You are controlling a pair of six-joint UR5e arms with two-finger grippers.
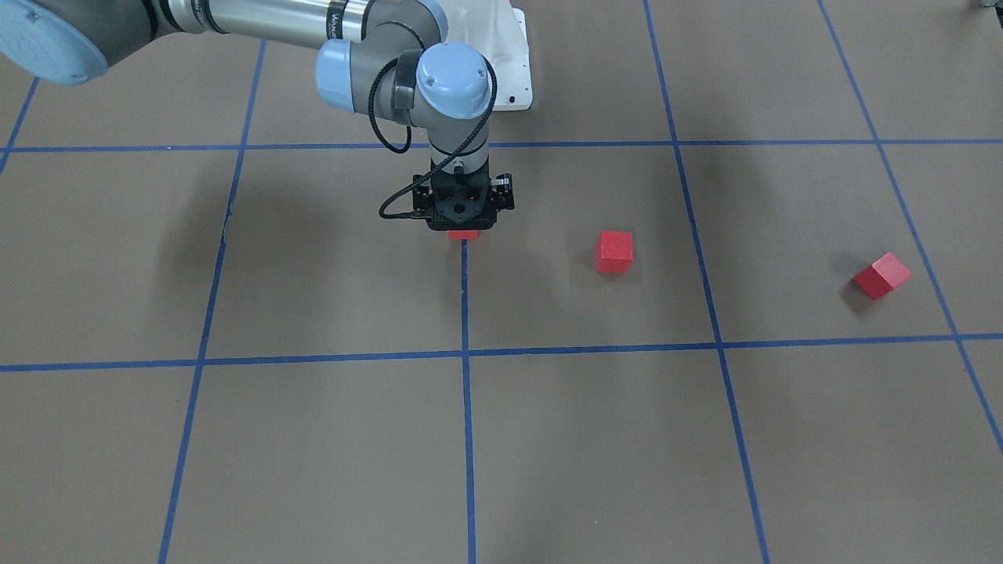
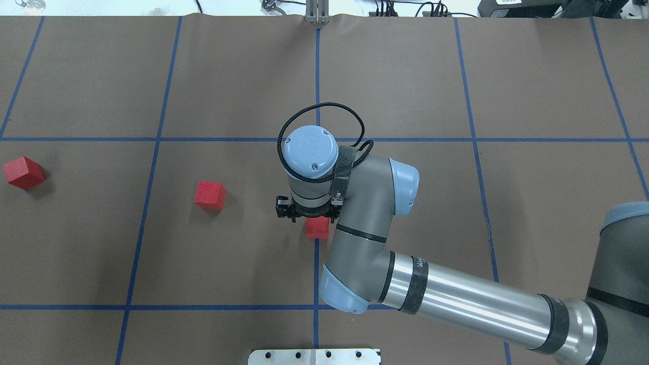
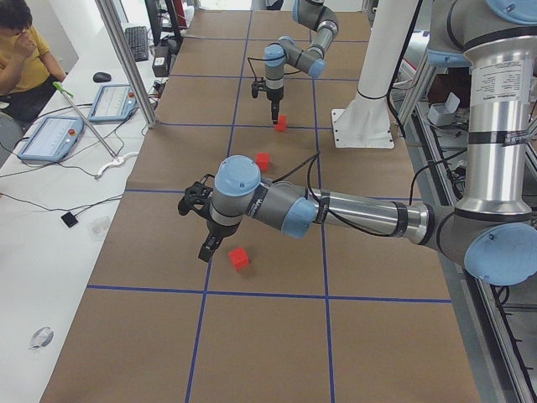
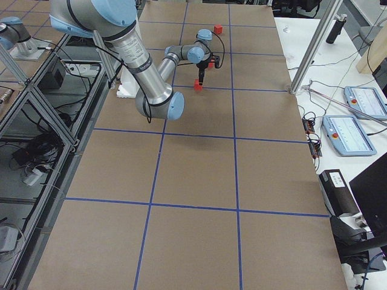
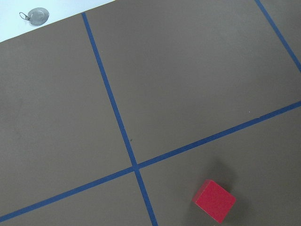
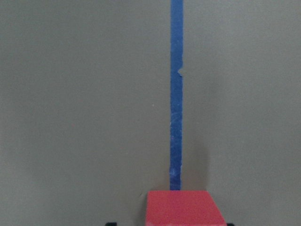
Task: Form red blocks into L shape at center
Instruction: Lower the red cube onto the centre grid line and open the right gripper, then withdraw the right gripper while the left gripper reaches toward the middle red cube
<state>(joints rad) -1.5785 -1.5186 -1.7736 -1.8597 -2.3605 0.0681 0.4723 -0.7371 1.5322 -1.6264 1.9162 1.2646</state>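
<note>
The likeliest slip is at the centre block, a small matte red cube sitting on the brown gridded desk where the blue tape line runs. The right hand stands straight over it. In the right wrist view its 2 dark fingertips show at either side: bare desk is visible between the cube and 1 tip, while the other tip looks almost against it. So the hand reads as fully open over the block, not clamping it. A lift with the near tip rubbing could twist or drag the cube off the middle and spoil the corner of the L.

The other 2 red blocks lie well apart from it, toward the robot's left. The middle block is roughly square to the grid. The far block is turned diagonal, so unless squared it would meet its neighbours crooked. The left hand hangs above the desk near that far block; how its jaws stand I cannot tell. Bringing both arms to the centre could crowd them.
</note>
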